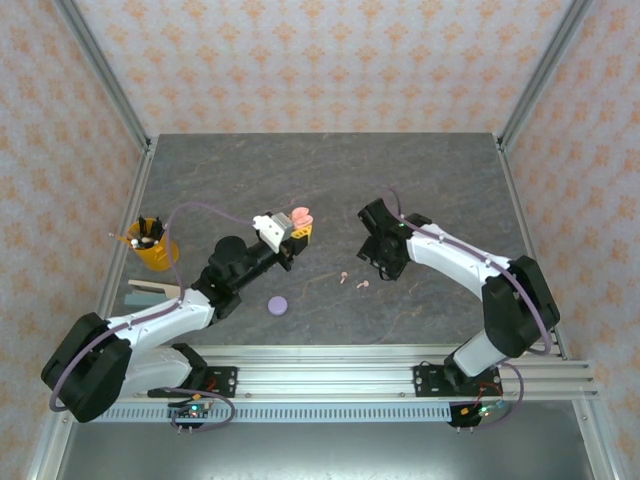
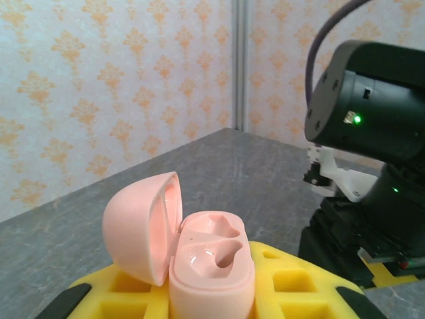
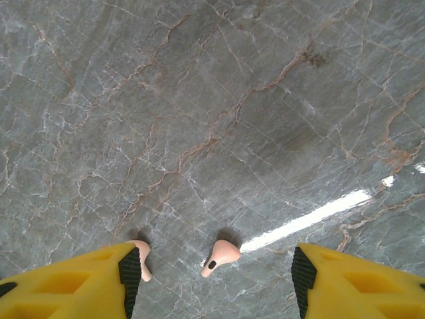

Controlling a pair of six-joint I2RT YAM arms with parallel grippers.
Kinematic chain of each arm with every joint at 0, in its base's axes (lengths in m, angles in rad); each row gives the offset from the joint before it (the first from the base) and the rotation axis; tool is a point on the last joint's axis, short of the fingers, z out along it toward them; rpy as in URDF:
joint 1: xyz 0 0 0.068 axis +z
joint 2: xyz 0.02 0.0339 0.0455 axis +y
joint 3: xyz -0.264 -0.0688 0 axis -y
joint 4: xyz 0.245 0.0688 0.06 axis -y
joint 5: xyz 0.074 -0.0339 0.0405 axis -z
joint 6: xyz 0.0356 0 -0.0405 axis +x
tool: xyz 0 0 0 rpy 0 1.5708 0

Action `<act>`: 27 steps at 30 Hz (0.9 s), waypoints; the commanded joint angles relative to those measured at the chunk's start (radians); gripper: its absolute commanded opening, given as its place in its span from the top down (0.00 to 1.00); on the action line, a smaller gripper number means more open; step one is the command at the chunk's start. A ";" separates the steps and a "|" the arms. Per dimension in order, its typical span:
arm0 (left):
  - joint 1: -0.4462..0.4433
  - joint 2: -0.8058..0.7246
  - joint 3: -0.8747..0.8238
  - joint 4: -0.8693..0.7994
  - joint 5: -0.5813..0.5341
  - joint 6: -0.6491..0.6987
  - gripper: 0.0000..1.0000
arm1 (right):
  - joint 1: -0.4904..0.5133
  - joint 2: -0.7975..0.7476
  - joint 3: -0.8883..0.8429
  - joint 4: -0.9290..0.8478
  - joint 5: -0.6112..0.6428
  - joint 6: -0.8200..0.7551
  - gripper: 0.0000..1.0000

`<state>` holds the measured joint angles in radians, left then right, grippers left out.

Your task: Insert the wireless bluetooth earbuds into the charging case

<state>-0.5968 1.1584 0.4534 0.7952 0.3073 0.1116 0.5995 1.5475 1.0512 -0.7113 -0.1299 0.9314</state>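
Left pincer (image 1: 296,230) clamped on the open pink case (image 2: 212,266), cups bare. Right pincer (image 3: 216,282) spread above two pink earbuds (image 3: 221,256) on the bench (image 3: 232,100), 4 o'clock from the case. I'd centre on the middle one, drop straight, pinch gently

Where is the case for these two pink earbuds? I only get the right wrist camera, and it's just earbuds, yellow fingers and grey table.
Observer: The left gripper is holding the pink case.
Operator: Is its lid open?
Observer: Yes, the left wrist view shows the lid swung wide open.
Operator: Is anything inside it?
Observer: No, both hollows inside are empty.
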 commanded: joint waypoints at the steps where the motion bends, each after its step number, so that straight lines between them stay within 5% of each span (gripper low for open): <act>1: -0.006 -0.002 0.011 0.068 -0.066 0.034 1.00 | 0.020 0.025 0.015 -0.040 0.022 0.044 0.37; 27: -0.006 0.073 0.068 0.076 -0.082 0.005 1.00 | 0.105 0.107 -0.069 0.110 -0.043 0.306 0.36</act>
<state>-0.5968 1.2274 0.4862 0.8238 0.2420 0.1215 0.6998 1.6333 0.9997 -0.6380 -0.1642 1.1934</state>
